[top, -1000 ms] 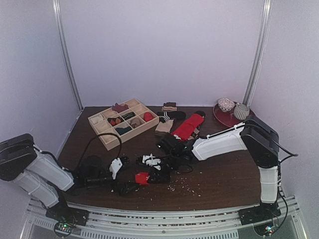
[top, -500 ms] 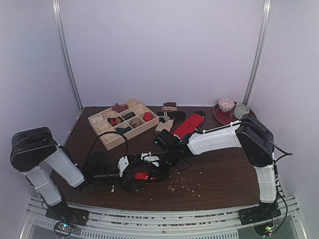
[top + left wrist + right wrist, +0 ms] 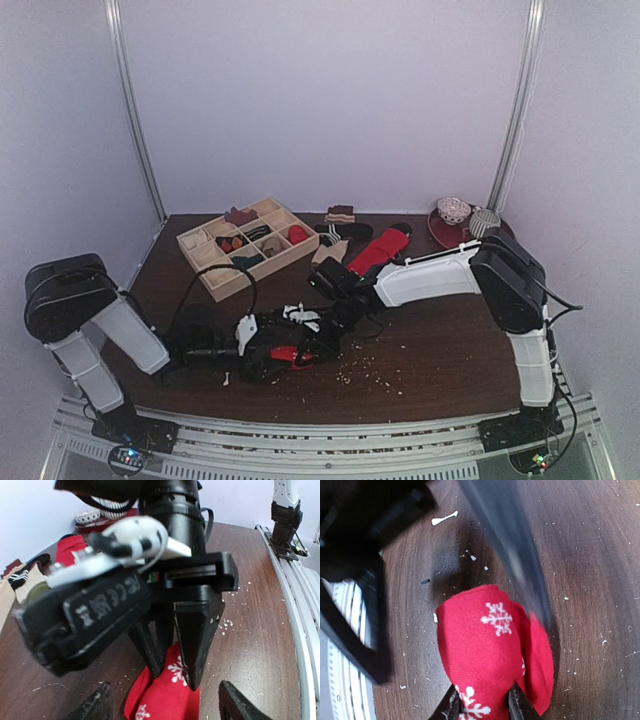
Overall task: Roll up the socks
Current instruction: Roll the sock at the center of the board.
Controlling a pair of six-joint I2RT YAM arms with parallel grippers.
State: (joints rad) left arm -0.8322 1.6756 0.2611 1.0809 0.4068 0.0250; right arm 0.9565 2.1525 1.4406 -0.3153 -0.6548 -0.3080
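Socks are only half gathered at this moment: the red sock (image 3: 490,650), patterned with white snowflakes, lies bunched into a short fat fold on the dark wooden counter (image 3: 450,350) near its front edge, between the two arms, while a cream and tan sock (image 3: 328,253) lies well apart at the back, just beside a divided wooden tray (image 3: 215,280). The right hand (image 3: 482,707) reaches down from above and is nipped narrowly on one end of the red fold, probably to pin the fabric so that it does not spring open or slide across the wood. The left hand (image 3: 163,700) comes in low from the other side with its fingers (image 3: 235,705) spread wide, one on each side of the sock and not touching it, a stance that seems meant to take the bundle over or to turn it while its partner anchors it. A longer plain red sock (image 3: 380,252) lies behind the right arm, and pale crumbs (image 3: 365,375) speckle the wood around the work. As for writing, raised characters show on the black housing of the right hand in the left wrist view, but they appear upside down and cannot be read with confidence; the sock carries no label, only its snowflakes.
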